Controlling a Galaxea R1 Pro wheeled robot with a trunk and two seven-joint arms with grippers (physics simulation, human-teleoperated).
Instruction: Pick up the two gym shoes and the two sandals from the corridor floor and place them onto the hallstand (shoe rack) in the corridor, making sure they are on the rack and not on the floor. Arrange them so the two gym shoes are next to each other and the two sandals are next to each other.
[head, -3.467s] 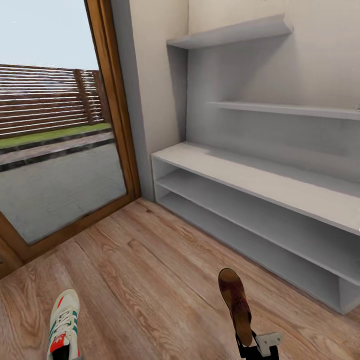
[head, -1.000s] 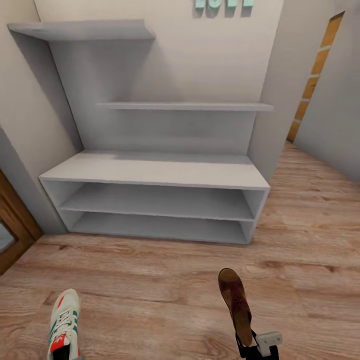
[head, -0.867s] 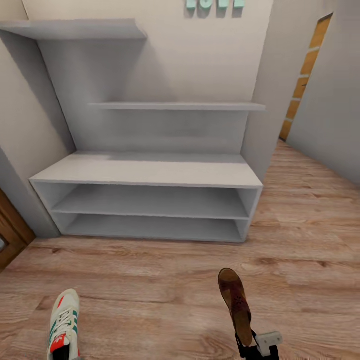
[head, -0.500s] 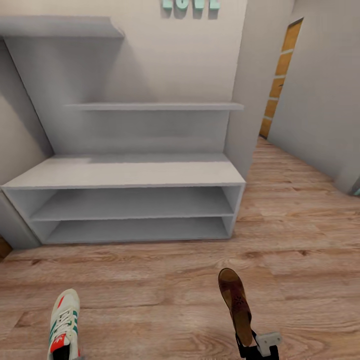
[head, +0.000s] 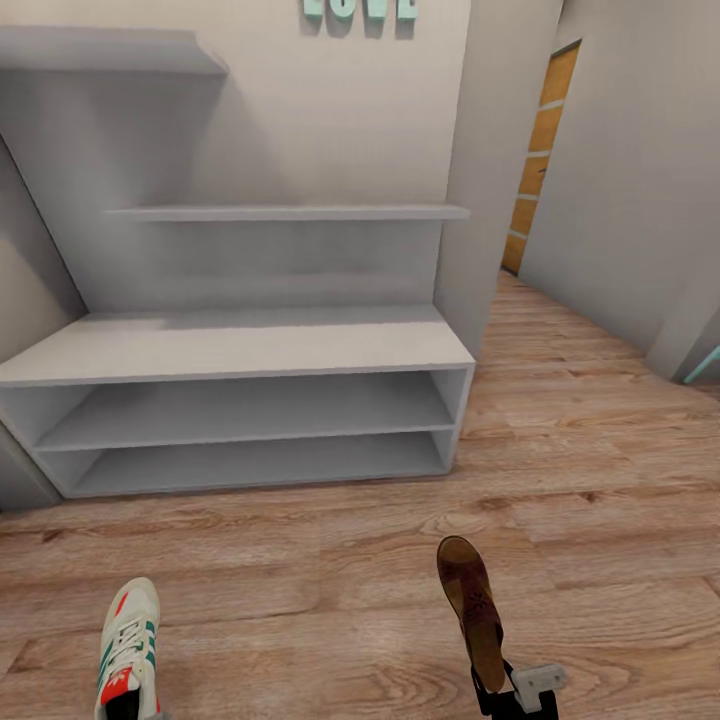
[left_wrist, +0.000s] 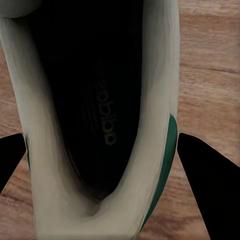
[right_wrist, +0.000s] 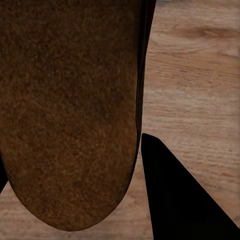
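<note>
A gym shoe (left_wrist: 100, 125) is clamped by the left gripper (left_wrist: 102, 160), a sandal (right_wrist: 70, 110) by the right gripper (head: 510, 692); the hallstand (head: 240, 345) is seen from the head.

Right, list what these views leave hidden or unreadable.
- Left gripper: in the left wrist view the gym shoe covers the gap between its fingers; in the head view the bottom edge crops it.
- Right gripper: the sandal covers one finger, so the grip itself is unseen.
- Hallstand: the left edge cuts off its left end.
- Wall letters: the top edge crops them.
</note>
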